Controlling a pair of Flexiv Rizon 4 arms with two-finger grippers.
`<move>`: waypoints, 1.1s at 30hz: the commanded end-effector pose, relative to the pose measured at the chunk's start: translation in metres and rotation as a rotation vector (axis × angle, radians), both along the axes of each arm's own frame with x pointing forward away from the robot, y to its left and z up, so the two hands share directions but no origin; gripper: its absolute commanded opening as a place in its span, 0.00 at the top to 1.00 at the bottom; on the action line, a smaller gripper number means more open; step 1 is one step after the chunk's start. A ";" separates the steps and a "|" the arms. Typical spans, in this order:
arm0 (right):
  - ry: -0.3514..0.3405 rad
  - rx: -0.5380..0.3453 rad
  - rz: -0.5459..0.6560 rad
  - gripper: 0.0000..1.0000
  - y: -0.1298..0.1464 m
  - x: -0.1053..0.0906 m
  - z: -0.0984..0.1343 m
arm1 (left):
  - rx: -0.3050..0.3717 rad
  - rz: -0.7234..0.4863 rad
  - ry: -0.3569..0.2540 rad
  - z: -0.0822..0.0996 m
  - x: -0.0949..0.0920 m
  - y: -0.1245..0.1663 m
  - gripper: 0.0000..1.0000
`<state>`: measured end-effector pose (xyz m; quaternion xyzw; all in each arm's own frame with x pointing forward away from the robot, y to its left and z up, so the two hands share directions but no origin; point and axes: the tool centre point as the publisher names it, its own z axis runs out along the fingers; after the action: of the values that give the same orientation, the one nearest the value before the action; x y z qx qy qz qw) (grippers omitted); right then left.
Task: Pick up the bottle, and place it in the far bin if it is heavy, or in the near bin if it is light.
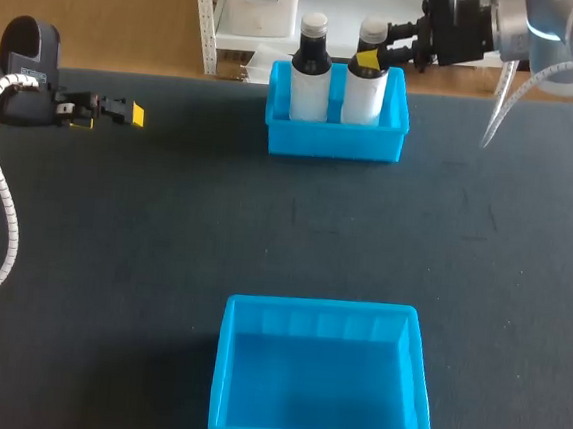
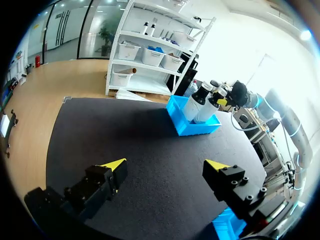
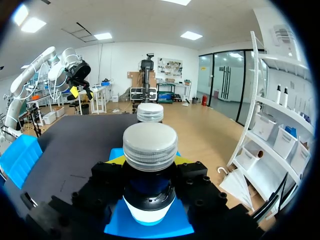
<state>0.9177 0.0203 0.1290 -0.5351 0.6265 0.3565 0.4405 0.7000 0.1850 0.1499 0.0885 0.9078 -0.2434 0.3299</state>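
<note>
At the far bin [image 1: 335, 143], my right hand [image 1: 372, 58] was clamped on the bottle [image 1: 363, 96] at its neck; rigid, smooth, probably heavy. Meanwhile my left hand [image 2: 165, 164] stood spread apart.

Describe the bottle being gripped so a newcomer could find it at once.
Start at the far bin at the table's back edge; it holds two dark, white-labelled bottles. Take the right bottle. Unlike the left bottle, it has the right end effector shut round its neck.
</note>
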 end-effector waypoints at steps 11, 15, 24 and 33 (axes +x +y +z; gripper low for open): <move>0.011 -0.005 0.001 1.00 0.000 -0.003 -0.001 | 0.000 0.000 0.000 0.000 0.000 0.000 0.00; 0.015 -0.008 0.001 0.93 0.000 -0.004 -0.002 | 0.000 0.000 0.000 0.000 0.000 0.000 0.00; 0.025 -0.012 0.005 0.11 0.001 -0.006 -0.004 | 0.000 0.000 0.000 0.000 0.000 0.000 0.00; 0.030 -0.017 -0.003 0.00 -0.004 -0.007 -0.001 | 0.000 0.000 0.000 0.000 0.000 0.000 0.00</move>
<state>0.9143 0.0194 0.1256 -0.5332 0.6352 0.3603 0.4271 0.7000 0.1850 0.1499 0.0885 0.9078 -0.2434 0.3299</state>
